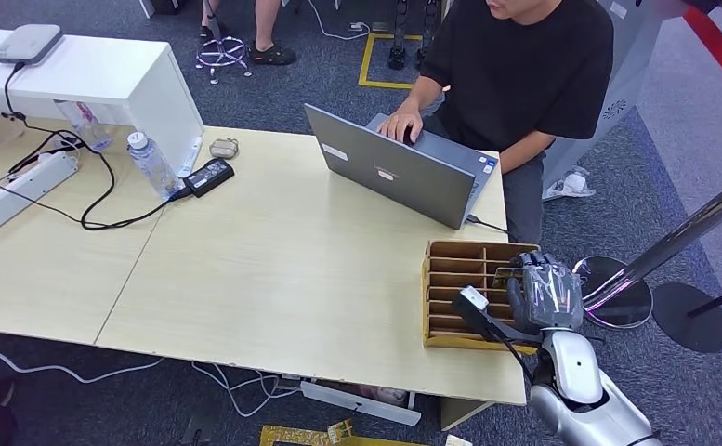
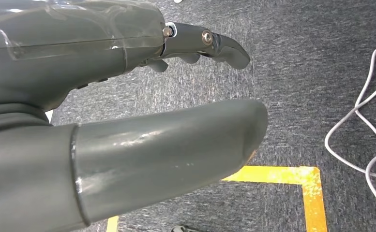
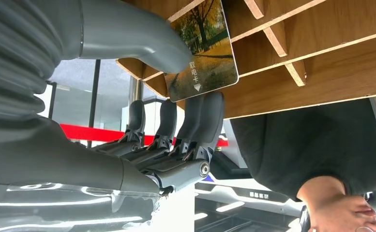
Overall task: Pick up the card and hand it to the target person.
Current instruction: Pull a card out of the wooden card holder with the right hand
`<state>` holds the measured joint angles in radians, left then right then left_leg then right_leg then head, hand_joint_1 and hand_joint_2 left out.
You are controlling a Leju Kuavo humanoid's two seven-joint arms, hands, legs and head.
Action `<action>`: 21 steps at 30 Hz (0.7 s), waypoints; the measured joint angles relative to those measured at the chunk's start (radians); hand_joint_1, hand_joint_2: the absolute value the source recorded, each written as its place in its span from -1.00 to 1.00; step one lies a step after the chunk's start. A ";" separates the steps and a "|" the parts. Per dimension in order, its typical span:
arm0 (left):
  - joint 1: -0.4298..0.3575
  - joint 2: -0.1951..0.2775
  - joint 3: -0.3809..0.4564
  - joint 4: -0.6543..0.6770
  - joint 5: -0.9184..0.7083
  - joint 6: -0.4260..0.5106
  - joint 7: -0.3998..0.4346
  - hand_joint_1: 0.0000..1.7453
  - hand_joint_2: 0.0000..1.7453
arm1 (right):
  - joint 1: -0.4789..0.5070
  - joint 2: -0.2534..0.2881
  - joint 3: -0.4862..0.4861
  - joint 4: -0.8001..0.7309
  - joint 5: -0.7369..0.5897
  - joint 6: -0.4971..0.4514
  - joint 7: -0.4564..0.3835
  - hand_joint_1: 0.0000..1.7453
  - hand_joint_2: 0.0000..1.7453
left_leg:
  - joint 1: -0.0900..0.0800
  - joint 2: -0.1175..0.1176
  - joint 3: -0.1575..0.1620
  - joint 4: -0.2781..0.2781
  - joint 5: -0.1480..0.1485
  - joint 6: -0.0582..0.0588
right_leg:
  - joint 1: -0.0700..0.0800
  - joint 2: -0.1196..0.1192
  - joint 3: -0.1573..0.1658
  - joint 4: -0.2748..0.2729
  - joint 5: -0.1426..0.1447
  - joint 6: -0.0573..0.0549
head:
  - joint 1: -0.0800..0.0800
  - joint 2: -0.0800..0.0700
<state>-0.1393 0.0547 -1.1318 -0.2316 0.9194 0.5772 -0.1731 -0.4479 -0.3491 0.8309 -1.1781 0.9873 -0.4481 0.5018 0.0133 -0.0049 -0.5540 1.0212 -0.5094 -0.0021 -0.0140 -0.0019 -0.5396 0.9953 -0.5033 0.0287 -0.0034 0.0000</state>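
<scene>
At the right-hand end of the wooden slotted rack [image 3: 321, 43], the card [image 3: 206, 50] sits partly out of its slot, pinched between the thumb and fingers [image 3: 203, 121] of our right hand [image 1: 544, 295]. We judge the pick-up step underway; next we lift the card free and extend it toward the person [image 1: 524, 74] at the laptop [image 1: 389, 167]. Our left hand [image 2: 103, 96] hangs over the floor, fingers apart, holding nothing.

Laptop [image 1: 403, 167] + person's forearm [image 1: 422, 98] just beyond wooden rack [image 1: 440, 279]; bare tabletop [image 1: 273, 279] to rack's left
</scene>
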 joint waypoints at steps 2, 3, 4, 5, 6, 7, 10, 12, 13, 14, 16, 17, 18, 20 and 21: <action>0.000 0.000 0.000 0.000 0.000 0.000 0.002 -1.00 -1.00 | 0.005 0.000 0.000 -0.007 0.011 0.008 0.009 0.19 1.00 | 0.000 0.000 0.000 0.000 0.000 0.000 | 0.000 0.000 0.000 0.000 0.000 0.000 | 0.000 0.000; 0.000 0.000 0.000 0.000 0.001 0.000 0.003 -1.00 -1.00 | 0.009 0.000 0.000 -0.011 0.017 0.012 0.013 0.20 1.00 | 0.000 0.000 0.000 0.000 0.000 0.000 | 0.000 0.000 0.000 0.000 0.000 0.000 | 0.000 0.000; 0.000 0.000 0.000 0.000 0.001 0.000 0.003 -1.00 -1.00 | 0.012 0.000 0.000 -0.015 0.022 0.016 0.017 0.22 1.00 | 0.000 0.000 0.000 0.000 0.000 0.000 | 0.000 0.000 0.000 0.000 0.000 0.000 | 0.000 0.000; 0.000 0.000 0.000 0.000 0.002 0.001 0.003 -1.00 -1.00 | 0.015 0.000 0.000 -0.020 0.028 0.020 0.021 0.22 1.00 | 0.000 0.000 0.000 0.000 0.000 0.000 | 0.000 0.000 0.000 0.000 0.000 0.000 | 0.000 0.000; 0.000 0.000 0.000 0.000 0.002 0.002 0.003 -1.00 -1.00 | 0.017 0.000 0.000 -0.025 0.034 0.022 0.024 0.22 1.00 | 0.000 0.000 0.000 0.000 0.000 0.000 | 0.000 0.000 0.000 0.000 0.000 0.000 | 0.000 0.000; 0.000 0.000 0.000 0.000 0.003 0.002 0.003 -1.00 -1.00 | 0.018 -0.001 0.000 -0.030 0.039 0.024 0.027 0.22 1.00 | 0.000 0.000 0.000 0.000 0.000 0.000 | 0.000 0.000 0.000 0.000 0.000 0.000 | 0.000 0.000; 0.000 -0.001 0.000 0.000 0.004 0.004 0.003 -1.00 -1.00 | 0.024 -0.002 0.000 -0.045 0.054 0.028 0.033 0.25 1.00 | 0.000 0.000 0.000 0.000 0.000 0.000 | 0.000 0.000 0.000 0.000 0.000 0.000 | 0.000 0.000; 0.000 -0.001 0.000 0.000 0.006 0.006 0.003 -1.00 -1.00 | 0.028 -0.002 0.000 -0.054 0.061 0.031 0.035 0.34 1.00 | 0.000 0.000 0.000 0.000 0.000 0.000 | 0.000 0.000 0.000 0.000 0.000 0.000 | 0.000 0.000; 0.000 -0.001 0.000 0.000 0.007 0.006 0.003 -1.00 -1.00 | 0.030 -0.003 0.000 -0.058 0.063 0.032 0.036 0.40 1.00 | 0.000 0.000 0.000 0.000 0.000 0.000 | 0.000 0.000 0.000 0.000 0.000 0.000 | 0.000 0.000; 0.000 -0.001 0.000 0.000 0.007 0.006 0.003 -1.00 -1.00 | 0.031 -0.003 0.000 -0.062 0.063 0.033 0.037 0.45 1.00 | 0.000 0.000 0.000 0.000 0.000 0.000 | 0.000 0.000 0.000 0.000 0.000 0.000 | 0.000 0.000; 0.000 -0.001 0.000 0.000 0.008 0.006 0.003 -1.00 -1.00 | 0.033 -0.004 0.000 -0.069 0.064 0.034 0.037 0.50 1.00 | 0.000 0.000 0.000 0.000 0.000 0.000 | 0.000 0.000 0.000 0.000 0.000 0.000 | 0.000 0.000; 0.000 -0.001 0.000 0.000 0.008 0.006 0.002 -1.00 -1.00 | 0.033 -0.004 0.000 -0.072 0.064 0.035 0.038 0.52 1.00 | 0.000 0.000 0.000 0.000 0.000 0.000 | 0.000 0.000 0.000 0.000 0.000 0.000 | 0.000 0.000; 0.000 -0.001 0.000 0.000 0.008 0.006 0.001 -1.00 -1.00 | 0.034 -0.005 0.000 -0.074 0.064 0.037 0.037 0.55 1.00 | 0.000 0.000 0.000 0.000 0.000 0.000 | 0.000 0.000 0.000 0.000 0.000 0.000 | 0.000 0.000; 0.000 -0.001 0.000 0.000 0.009 0.007 -0.003 -1.00 -1.00 | 0.034 -0.005 0.000 -0.078 0.064 0.043 0.037 0.66 1.00 | 0.000 0.000 0.000 0.000 0.000 0.000 | 0.000 0.000 0.000 0.000 0.000 0.000 | 0.000 0.000; 0.000 -0.001 0.000 0.000 0.009 0.007 -0.005 -1.00 -1.00 | 0.034 -0.005 0.000 -0.079 0.064 0.045 0.037 0.71 1.00 | 0.000 0.000 0.000 0.000 0.000 0.000 | 0.000 0.000 0.000 0.000 0.000 0.000 | 0.000 0.000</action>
<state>-0.1393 0.0534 -1.1316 -0.2316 0.9281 0.5839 -0.1780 -0.4135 -0.3539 0.8305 -1.2573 1.0512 -0.4027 0.5390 0.0133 -0.0049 -0.5541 1.0211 -0.5094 -0.0021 -0.0140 -0.0016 -0.5398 0.9953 -0.5033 0.0287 -0.0035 0.0000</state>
